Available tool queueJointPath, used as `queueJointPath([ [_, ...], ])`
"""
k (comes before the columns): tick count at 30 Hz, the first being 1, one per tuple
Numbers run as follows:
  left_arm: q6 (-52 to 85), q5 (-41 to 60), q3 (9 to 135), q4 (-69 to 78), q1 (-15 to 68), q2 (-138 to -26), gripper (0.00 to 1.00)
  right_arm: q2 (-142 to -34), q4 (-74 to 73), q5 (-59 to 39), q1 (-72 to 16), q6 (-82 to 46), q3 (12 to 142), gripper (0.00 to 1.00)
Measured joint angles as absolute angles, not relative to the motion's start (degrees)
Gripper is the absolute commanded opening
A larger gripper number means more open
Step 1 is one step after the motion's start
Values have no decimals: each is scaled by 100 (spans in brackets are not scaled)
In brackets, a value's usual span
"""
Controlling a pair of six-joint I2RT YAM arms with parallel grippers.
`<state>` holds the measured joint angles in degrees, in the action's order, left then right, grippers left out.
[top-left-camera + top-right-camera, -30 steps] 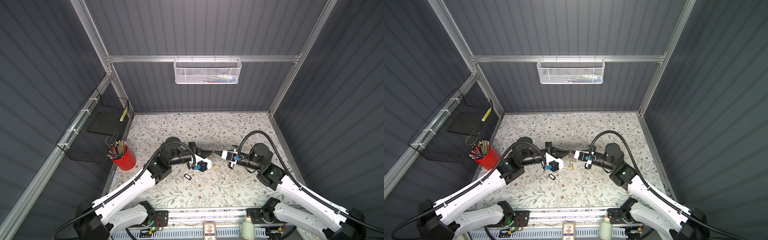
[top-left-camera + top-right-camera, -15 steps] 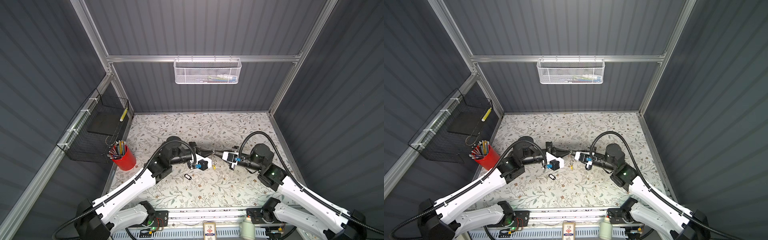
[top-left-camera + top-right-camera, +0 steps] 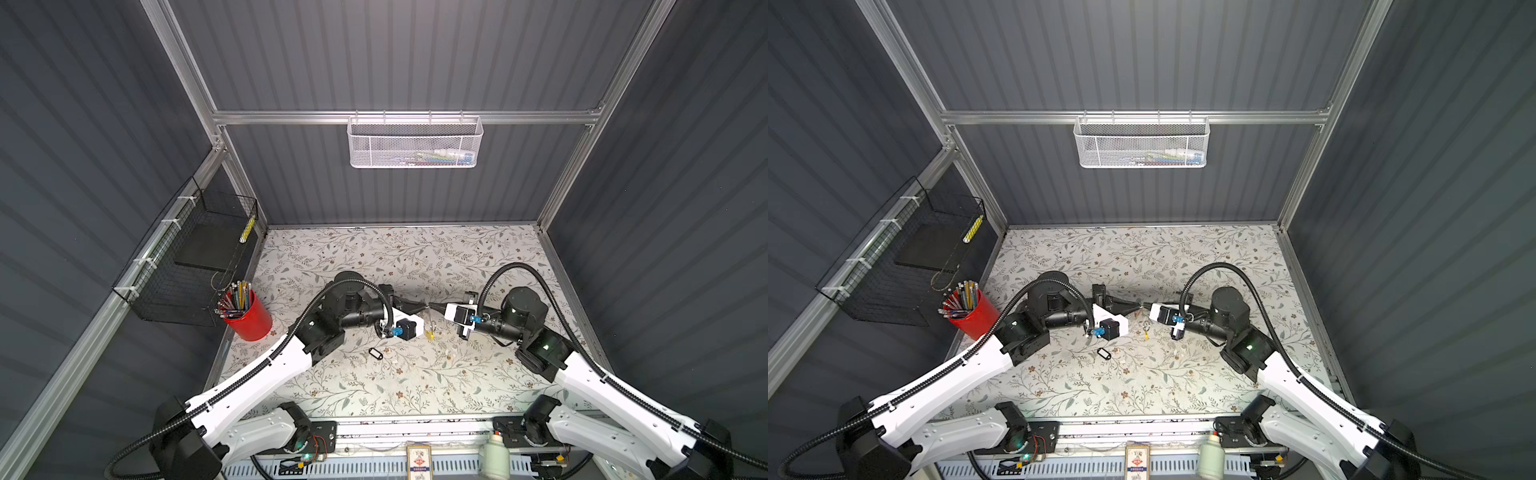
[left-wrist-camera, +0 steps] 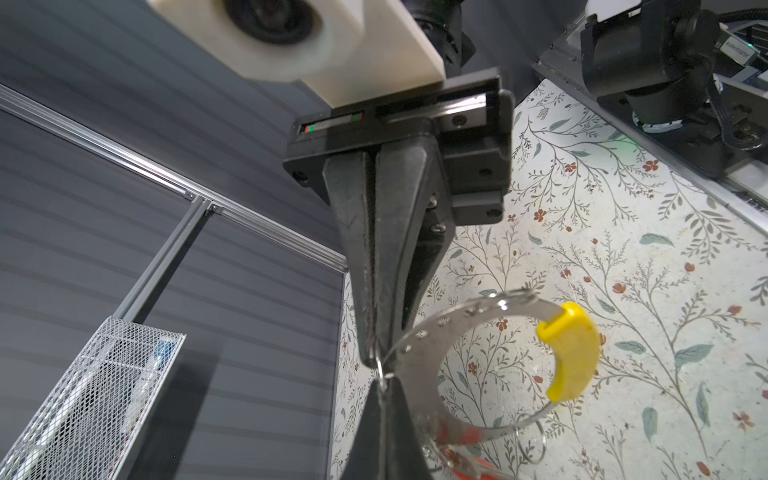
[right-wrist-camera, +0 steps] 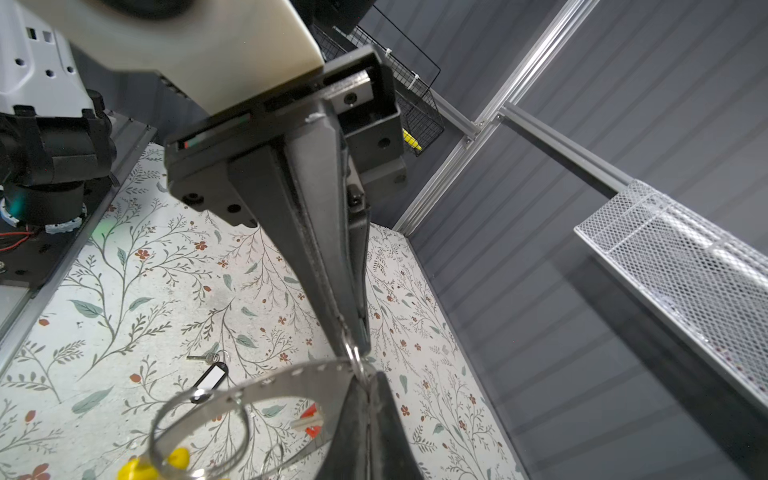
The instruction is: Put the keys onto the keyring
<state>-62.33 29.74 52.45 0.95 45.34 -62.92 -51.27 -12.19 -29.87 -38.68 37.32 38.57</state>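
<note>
Key with a black tag (image 3: 375,353) lies flat on the flowered table (image 3: 374,257), nearest the arms' bases and clear of both arms. Just beyond it, the left gripper (image 5: 352,334) and the right gripper (image 4: 373,355) meet tip to tip above the table's middle, each with its fingers clenched tight. A small split ring (image 4: 381,375) sits where the tips meet. The keyring (image 4: 457,322), a grey perforated hoop, is up off the table at the same spot, its yellow segment (image 4: 571,353) on the side away from the fingers. Which gripper carries the hoop cannot be told. An orange-red tag (image 5: 309,412) shows by the hoop's lower edge; whether it hangs there is unclear. Farther back, a red cup (image 3: 249,318) of pencils stands at the left edge, and a white basket (image 3: 413,145) hangs on the rear wall.
</note>
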Motion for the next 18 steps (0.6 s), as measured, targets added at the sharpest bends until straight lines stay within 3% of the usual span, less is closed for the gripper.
queueJointPath([
  [4,-6230,2965,5247,86,4534,-6292,0,-5140,-1205,-2978,-3868,3756,3865,0],
  [5,-6228,2963,5247,86,4534,-6292,3,-5140,-1205,-2976,-3868,3756,3865,0],
  [7,-6213,2941,5247,86,4534,-6292,17,-5140,-1199,-2956,-3868,3752,3865,0],
  [11,-6176,2777,5271,86,4534,-6289,24,-5151,-1153,-2932,-3874,3701,3865,0],
  [18,-6053,2357,5269,82,4534,-6132,27,-5172,-1160,-2797,-3876,3588,3865,0],
])
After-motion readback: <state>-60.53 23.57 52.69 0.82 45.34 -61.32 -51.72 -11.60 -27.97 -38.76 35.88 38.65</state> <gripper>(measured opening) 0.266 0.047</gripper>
